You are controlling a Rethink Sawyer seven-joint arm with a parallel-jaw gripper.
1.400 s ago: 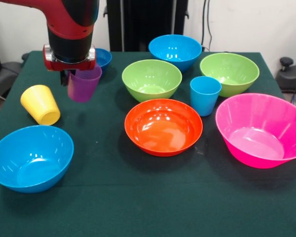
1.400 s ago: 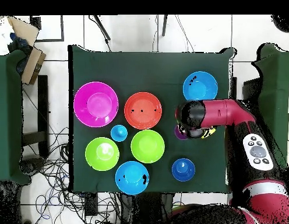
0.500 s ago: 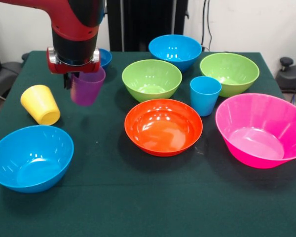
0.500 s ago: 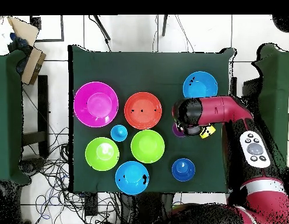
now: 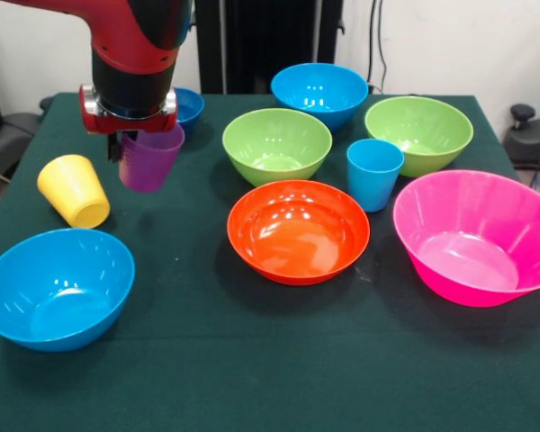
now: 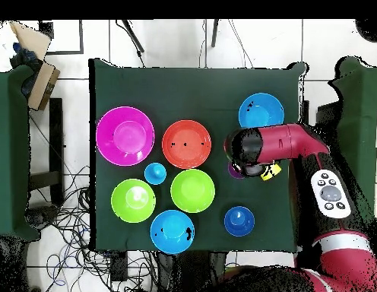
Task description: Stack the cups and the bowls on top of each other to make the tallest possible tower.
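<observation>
My gripper (image 5: 137, 137) is shut on the rim of the translucent purple cup (image 5: 148, 160) and holds it just above the table at the left. The cup shows as a purple sliver under the arm in the overhead view (image 6: 234, 170). The yellow cup (image 5: 72, 189) sits tilted on the cloth just left of it. The light blue cup (image 5: 374, 173) stands upright between the orange bowl (image 5: 298, 229) and a lime green bowl (image 5: 418, 133). The second lime green bowl (image 5: 276, 144), the pink bowl (image 5: 477, 236), two light blue bowls (image 5: 56, 286) (image 5: 319, 93) and the small dark blue bowl (image 5: 189, 104) all sit apart, unstacked.
The green cloth table (image 5: 252, 360) ends close behind the back bowls and at both sides. The red arm (image 6: 298, 144) reaches in over the table's right side in the overhead view. A black pedestal (image 5: 265, 36) stands behind the table.
The gripper with the purple cup has shifted slightly left, toward the yellow cup, after a small move right. Cups and bowls on the table have not moved.
</observation>
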